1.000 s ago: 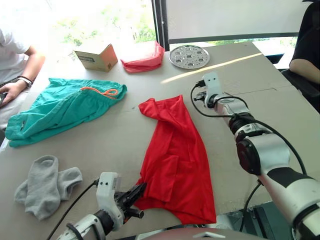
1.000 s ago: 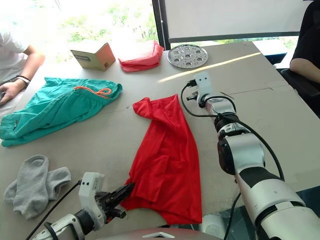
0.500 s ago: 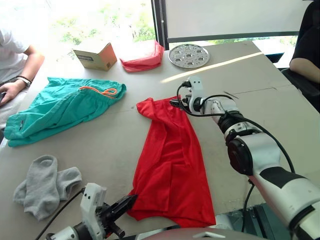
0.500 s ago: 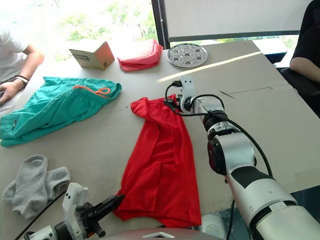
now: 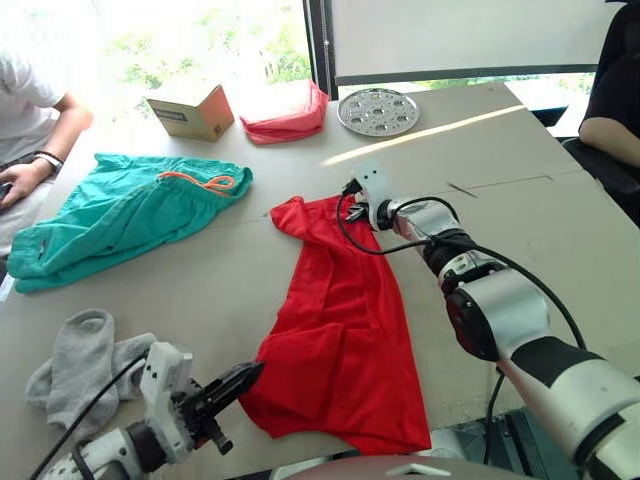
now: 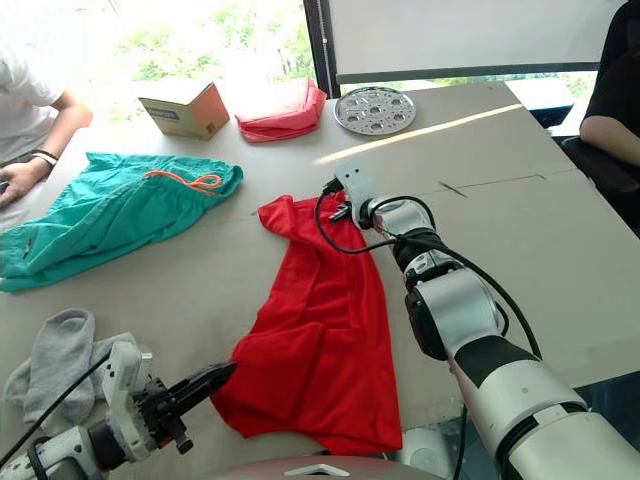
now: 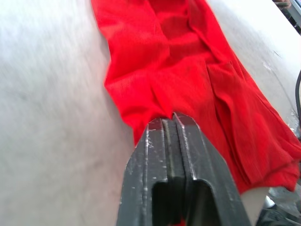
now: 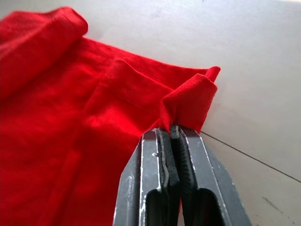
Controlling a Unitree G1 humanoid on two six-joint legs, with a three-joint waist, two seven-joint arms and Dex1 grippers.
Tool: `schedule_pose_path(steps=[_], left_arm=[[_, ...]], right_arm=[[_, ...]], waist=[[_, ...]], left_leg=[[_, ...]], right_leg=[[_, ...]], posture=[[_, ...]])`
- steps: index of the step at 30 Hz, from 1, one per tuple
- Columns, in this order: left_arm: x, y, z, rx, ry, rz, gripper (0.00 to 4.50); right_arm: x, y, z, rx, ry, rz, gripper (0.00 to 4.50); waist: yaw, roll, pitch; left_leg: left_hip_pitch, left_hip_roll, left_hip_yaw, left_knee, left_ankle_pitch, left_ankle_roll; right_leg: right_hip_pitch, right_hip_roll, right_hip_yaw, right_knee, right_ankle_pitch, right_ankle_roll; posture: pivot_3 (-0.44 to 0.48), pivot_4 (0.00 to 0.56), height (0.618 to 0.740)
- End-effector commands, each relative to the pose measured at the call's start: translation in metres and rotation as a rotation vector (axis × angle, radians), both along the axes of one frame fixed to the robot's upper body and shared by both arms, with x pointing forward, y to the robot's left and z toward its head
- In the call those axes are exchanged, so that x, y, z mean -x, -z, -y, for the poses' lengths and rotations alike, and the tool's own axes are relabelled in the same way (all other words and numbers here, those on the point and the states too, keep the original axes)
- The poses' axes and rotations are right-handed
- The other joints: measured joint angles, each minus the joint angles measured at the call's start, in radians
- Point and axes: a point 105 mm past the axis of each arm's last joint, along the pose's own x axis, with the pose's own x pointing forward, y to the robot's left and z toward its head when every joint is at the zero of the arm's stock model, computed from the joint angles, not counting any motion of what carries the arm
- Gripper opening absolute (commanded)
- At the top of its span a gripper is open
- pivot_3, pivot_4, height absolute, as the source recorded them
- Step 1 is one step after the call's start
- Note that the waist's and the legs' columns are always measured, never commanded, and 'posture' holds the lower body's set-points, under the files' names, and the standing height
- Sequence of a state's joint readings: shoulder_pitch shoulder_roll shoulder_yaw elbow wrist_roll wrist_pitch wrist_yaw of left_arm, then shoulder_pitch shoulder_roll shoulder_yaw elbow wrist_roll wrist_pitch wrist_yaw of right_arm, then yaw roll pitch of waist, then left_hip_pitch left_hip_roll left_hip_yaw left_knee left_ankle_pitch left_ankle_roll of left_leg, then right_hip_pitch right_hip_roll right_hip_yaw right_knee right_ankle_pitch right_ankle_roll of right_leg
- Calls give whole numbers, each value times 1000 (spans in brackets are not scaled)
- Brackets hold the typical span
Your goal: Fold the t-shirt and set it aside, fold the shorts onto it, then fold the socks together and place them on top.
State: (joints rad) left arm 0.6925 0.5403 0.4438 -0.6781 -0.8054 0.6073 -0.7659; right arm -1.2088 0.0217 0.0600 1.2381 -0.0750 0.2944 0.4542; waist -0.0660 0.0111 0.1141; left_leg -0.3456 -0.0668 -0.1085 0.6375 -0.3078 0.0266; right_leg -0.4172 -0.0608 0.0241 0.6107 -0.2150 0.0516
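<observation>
The red t-shirt [image 5: 340,330] lies lengthwise in the middle of the table, rumpled. My left gripper [image 5: 246,374] is at its near left corner, shut on the hem [image 7: 141,113]. My right gripper [image 5: 352,211] is at the far end, shut on a small pinched fold of the t-shirt [image 8: 188,101]. The teal shorts [image 5: 130,215] with an orange drawstring [image 5: 205,184] lie spread at the far left. The grey socks [image 5: 85,365] lie at the near left, just left of my left arm.
At the back stand a cardboard box [image 5: 190,110], a pinkish-red folded cloth [image 5: 290,115] and a round metal plate [image 5: 378,112]. A person sits at the left edge [image 5: 30,110], another at the far right [image 5: 615,100].
My right gripper moved left from the bare table onto the t-shirt's far end and shut on it. My left gripper drew the near corner leftwards.
</observation>
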Motion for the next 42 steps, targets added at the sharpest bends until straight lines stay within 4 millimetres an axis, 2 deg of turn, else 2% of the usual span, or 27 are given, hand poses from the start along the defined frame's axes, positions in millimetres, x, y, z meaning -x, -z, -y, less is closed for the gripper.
schedule_pose_path(steps=[1,2,6,8,10,12,14,19,26,27,28,30,33,34,36,37,38,42], left_arm=[[-13,-20,-5,2,2,55,1891],[-16,-24,-7,-2,14,61,2297],[-21,-31,-16,-36,47,37,2297],[-23,-30,-18,-54,62,21,2720],[-31,-27,-16,-60,47,12,3599],[-36,-23,-6,-65,76,16,4467],[-44,-23,4,-64,92,35,4467],[-53,-24,22,-48,114,55,4467],[-57,-20,33,-68,136,51,4467],[-57,-20,35,-72,147,51,4500],[-57,-21,35,-76,157,57,4500],[-58,-24,33,-71,168,65,4500],[-59,-27,30,-78,199,74,4500],[-58,-28,31,-97,228,84,4500],[-55,-30,36,-114,311,104,4500],[-53,-32,38,-125,355,116,4500],[-52,-33,39,-130,381,124,4500],[-49,-34,38,-229,521,173,4500]], right_arm=[[-10,-21,8,3,17,98,0],[-11,-22,12,2,32,107,0],[-16,-25,23,-4,83,124,0],[-18,-27,29,-4,103,138,0],[-21,-29,37,8,133,162,0],[-25,-33,51,23,177,189,0],[-28,-34,64,47,217,211,0],[-33,-39,82,130,233,272,0],[-30,-37,68,141,111,269,0],[-29,-36,69,151,91,266,644],[-29,-41,73,143,78,271,964],[-27,-53,78,91,31,264,1915],[-13,-70,82,7,-72,274,3217],[-1,-77,83,-43,-129,288,3800],[37,-88,83,-99,-286,331,4468],[62,-91,84,-115,-374,338,4468],[79,-91,84,-120,-427,335,4468],[136,-84,90,-102,-583,378,4468]], waist=[[1,0,0],[0,0,0],[-4,-1,0],[-6,-1,0],[-4,-1,0],[-1,-1,0],[1,-2,-1],[-2,-4,-2],[-6,-4,-2],[-5,-4,-2],[-4,-4,-2],[1,-4,-1],[9,-4,-1],[9,-4,-1],[22,-7,-2],[26,-6,-2],[31,-5,-2],[31,-4,0]], left_leg=[[0,0,0,0,0,0],[0,0,-1,0,0,0],[0,0,-1,0,0,0],[0,0,0,0,0,0],[0,0,0,0,0,0],[0,0,0,0,0,0],[0,0,0,0,0,0],[0,-1,0,1,0,0],[0,0,1,0,0,0],[0,0,1,1,0,0],[0,0,1,1,0,0],[0,0,1,1,0,0],[-2,0,-1,2,0,0],[-2,0,-1,2,0,0],[-2,0,-1,2,0,0],[-3,1,-4,2,0,-1],[-3,1,-6,2,0,-1],[-4,0,-4,4,0,-1]], right_leg=[[0,0,0,0,0,0],[0,0,0,0,0,0],[0,0,-1,0,0,0],[-1,1,-1,0,0,0],[-1,2,-1,0,0,0],[-1,2,-1,0,0,0],[-1,1,-1,0,0,0],[-1,0,0,0,0,0],[-1,2,2,1,0,0],[-1,2,2,1,0,0],[-1,2,2,1,0,0],[-1,2,1,1,0,0],[-1,1,0,0,0,0],[-1,1,0,0,0,0],[-1,1,0,0,0,0],[-1,1,-4,-1,0,0],[0,1,-5,-1,0,0],[0,0,-3,-1,0,0]], posture=[[0,150,740],[0,150,740],[0,150,740],[0,150,740],[0,150,740],[0,150,740],[0,150,740],[0,150,740],[0,150,740],[0,150,740],[0,150,740],[0,150,740],[0,150,740],[0,150,740],[0,150,740],[0,150,740],[0,150,740],[0,150,740]])
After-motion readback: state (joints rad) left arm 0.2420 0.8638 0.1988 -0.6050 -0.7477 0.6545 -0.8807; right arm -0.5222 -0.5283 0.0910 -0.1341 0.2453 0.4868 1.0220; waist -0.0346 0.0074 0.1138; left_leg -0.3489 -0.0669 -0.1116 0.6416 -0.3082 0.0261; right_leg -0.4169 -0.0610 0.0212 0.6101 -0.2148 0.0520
